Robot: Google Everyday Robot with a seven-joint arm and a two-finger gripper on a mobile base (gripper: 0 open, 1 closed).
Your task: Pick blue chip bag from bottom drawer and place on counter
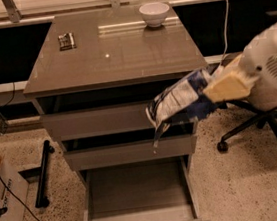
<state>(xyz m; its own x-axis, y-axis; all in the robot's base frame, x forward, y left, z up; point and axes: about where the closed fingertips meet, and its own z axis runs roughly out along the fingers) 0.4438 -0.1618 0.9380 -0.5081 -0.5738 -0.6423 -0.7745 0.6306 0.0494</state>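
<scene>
My gripper (pixel 216 92) comes in from the right and is shut on the blue chip bag (pixel 178 102). It holds the bag in the air in front of the right edge of the counter (pixel 111 53), above the height of its top. The bag is crumpled, dark blue with white patches, and hangs to the left of the cream fingers (pixel 226 86). The bottom drawer (pixel 140 203) is pulled out below and shows a bare grey floor.
A white bowl (pixel 155 14) stands at the back right of the counter and a small dark flat packet (pixel 66 41) lies at the back left. An office chair (pixel 261 122) stands to the right. A cardboard box (pixel 3 199) and cables lie at the left.
</scene>
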